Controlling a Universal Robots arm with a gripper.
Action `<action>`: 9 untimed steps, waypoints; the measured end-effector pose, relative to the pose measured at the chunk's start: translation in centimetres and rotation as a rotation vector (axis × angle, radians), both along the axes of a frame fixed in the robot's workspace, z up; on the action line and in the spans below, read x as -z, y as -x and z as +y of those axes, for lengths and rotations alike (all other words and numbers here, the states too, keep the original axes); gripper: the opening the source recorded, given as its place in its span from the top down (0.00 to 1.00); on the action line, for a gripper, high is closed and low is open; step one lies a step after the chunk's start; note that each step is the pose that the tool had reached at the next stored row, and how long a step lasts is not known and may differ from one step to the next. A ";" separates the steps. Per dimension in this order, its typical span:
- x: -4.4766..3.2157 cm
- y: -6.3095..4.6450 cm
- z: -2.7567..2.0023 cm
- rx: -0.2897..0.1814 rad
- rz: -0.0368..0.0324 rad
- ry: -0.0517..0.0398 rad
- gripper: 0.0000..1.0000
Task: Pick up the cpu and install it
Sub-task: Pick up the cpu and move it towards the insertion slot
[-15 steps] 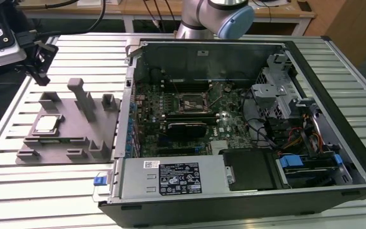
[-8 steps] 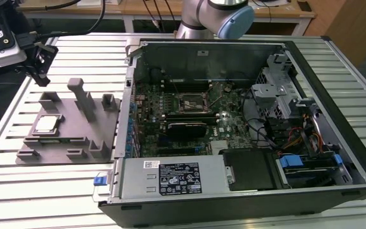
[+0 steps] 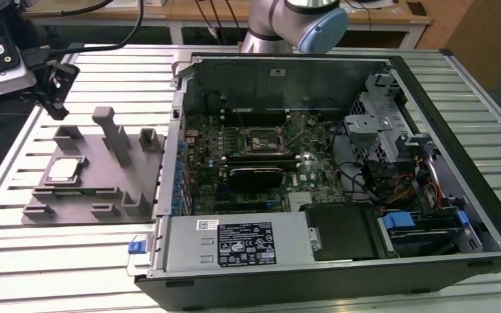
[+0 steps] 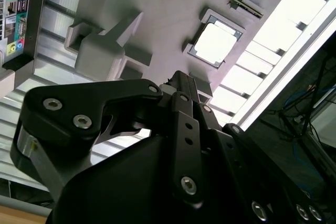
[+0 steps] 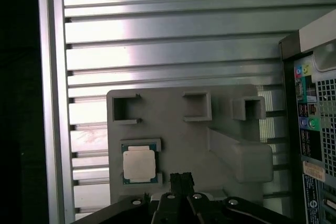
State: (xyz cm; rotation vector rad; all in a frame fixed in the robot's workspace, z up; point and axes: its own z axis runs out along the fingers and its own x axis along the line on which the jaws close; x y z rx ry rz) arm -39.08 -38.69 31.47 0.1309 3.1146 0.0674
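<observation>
The cpu, a small square chip with a silvery top, lies flat in a recess of the grey fixture tray at the exterior view's left. It appears in both wrist views. My gripper hangs in the air above and behind the tray, well clear of the chip. Its black fingers are pressed together with nothing between them, and in the second wrist view the gripper tapers to a closed tip. The black socket frame sits on the motherboard inside the open case.
The open computer case lies on a slatted aluminium table, right of the tray in the exterior view. Upright grey posts rise from the tray beside the chip. A power supply and drive cage line the case.
</observation>
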 end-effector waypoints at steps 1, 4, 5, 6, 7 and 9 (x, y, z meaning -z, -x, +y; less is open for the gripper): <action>0.05 0.0 -0.07 0.000 0.0000 -0.0001 0.89; 0.20 0.1 -0.30 0.000 0.0001 0.0000 0.89; 0.26 0.2 -0.35 0.000 0.0001 0.0000 0.89; 0.31 0.3 -0.41 0.000 0.0000 0.0000 0.89; 0.36 0.3 -0.46 0.000 0.0001 0.0000 0.89; 0.49 0.5 -0.58 0.000 0.0001 0.0000 0.89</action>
